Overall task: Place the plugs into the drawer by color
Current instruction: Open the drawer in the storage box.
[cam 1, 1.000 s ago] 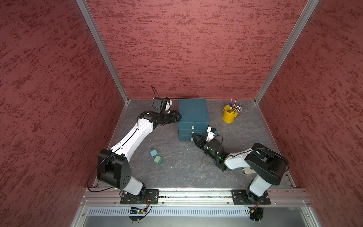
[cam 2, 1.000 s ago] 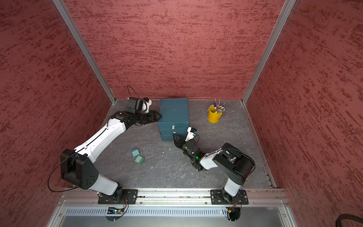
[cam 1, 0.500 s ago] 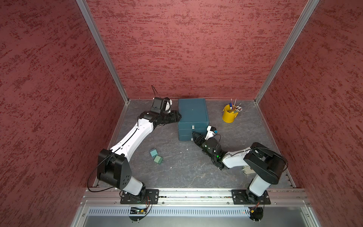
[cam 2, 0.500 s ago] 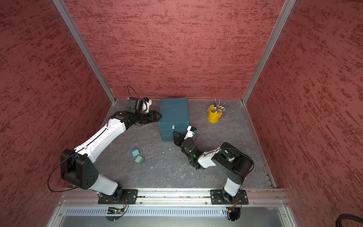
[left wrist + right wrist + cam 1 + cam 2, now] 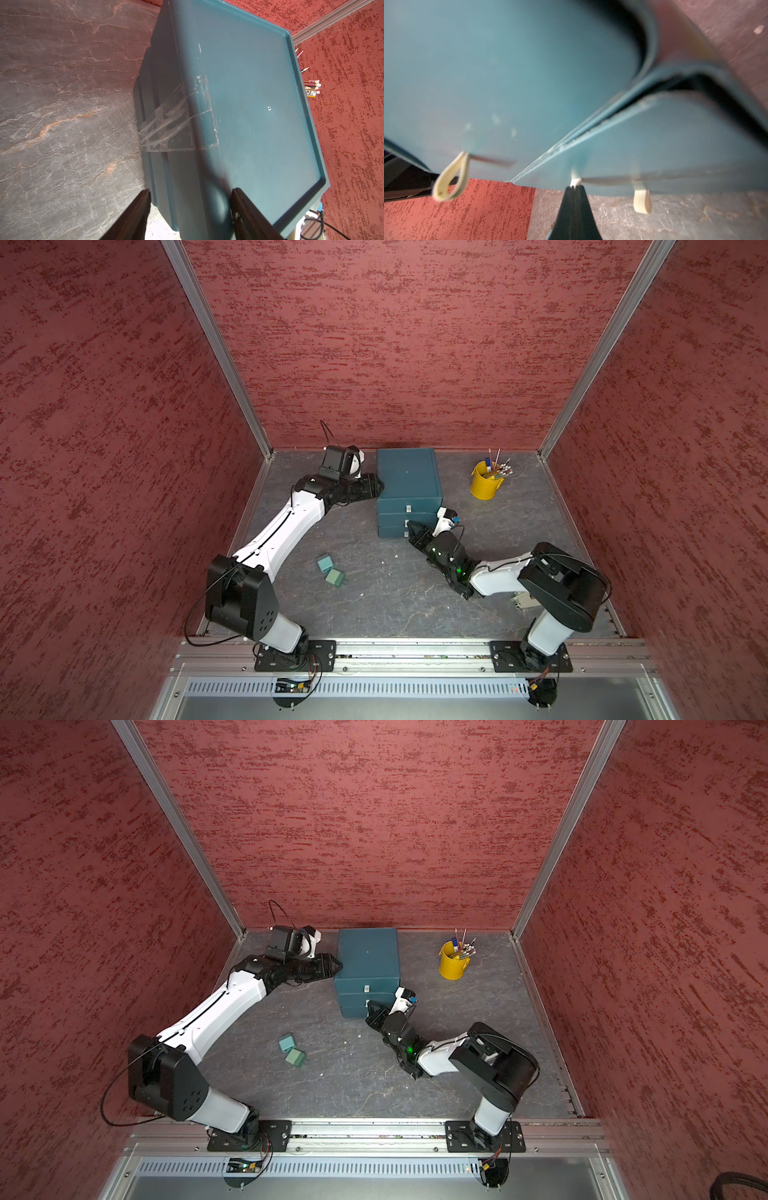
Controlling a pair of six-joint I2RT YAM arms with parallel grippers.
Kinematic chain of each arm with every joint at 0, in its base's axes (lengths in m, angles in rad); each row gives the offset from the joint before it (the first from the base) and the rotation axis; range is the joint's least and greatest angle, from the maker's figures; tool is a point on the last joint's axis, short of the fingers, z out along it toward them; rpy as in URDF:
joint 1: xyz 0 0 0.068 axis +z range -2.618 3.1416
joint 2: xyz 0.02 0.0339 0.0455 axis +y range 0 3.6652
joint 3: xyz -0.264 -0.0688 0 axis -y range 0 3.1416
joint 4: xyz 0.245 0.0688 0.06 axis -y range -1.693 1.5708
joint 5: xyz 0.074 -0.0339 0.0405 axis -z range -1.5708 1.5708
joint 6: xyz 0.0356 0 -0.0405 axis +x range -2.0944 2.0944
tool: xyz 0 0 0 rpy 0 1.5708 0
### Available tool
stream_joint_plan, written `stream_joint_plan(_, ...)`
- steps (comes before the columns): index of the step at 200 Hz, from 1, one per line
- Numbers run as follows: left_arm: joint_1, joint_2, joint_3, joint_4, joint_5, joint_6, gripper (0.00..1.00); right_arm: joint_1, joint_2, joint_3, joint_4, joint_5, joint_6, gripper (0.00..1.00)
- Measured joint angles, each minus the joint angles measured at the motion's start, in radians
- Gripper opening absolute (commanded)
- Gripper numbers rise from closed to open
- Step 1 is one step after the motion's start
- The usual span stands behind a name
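Observation:
The drawer [image 5: 409, 472] [image 5: 368, 952] is a dark teal chest of three stacked drawers at the back of the floor, all of them shut. My right gripper [image 5: 410, 526] [image 5: 575, 187] is at its front, shut on the middle white pull tab [image 5: 575, 182]. My left gripper [image 5: 377, 486] [image 5: 191, 190] is open against the chest's left side, its fingers straddling the upper side edge. Two plugs lie on the floor in front of the left arm: a teal-blue plug [image 5: 325, 562] and a mint green plug [image 5: 335, 577] touching it. The other plugs are out of view.
A yellow bucket of pens [image 5: 484, 483] stands at the back right. Clear tape [image 5: 176, 124] runs down the chest's left side. A pale object [image 5: 524, 600] shows under the right arm's shoulder. Red walls close in three sides; a metal rail [image 5: 415, 649] runs along the front.
My right gripper moved a little closer to the chest's front and closed on the pull tab. The left arm, the chest and the two plugs have not moved.

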Motion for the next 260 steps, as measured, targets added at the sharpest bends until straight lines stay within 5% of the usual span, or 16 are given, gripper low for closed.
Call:
stream_joint_plan(95,0.000,0.000,-0.003,0.009,0.000,0.000,0.64,0.207,-0.405,-0.081,-0.460,0.076,-0.064,0.00)
stream_joint_plan(165,0.000,0.000,-0.003,0.009,0.000,0.000,0.65,0.258,-0.462,-0.087,-0.598,0.079,-0.067,0.00)
stream_joint_plan(208,0.000,-0.002,-0.003,0.008,0.000,0.000,0.65,0.262,-0.456,-0.069,-0.686,0.079,-0.076,0.60)
stream_joint_plan(260,0.000,-0.006,-0.003,0.002,0.000,-0.001,0.65,0.277,-0.496,0.148,-1.066,0.121,-0.150,0.62)
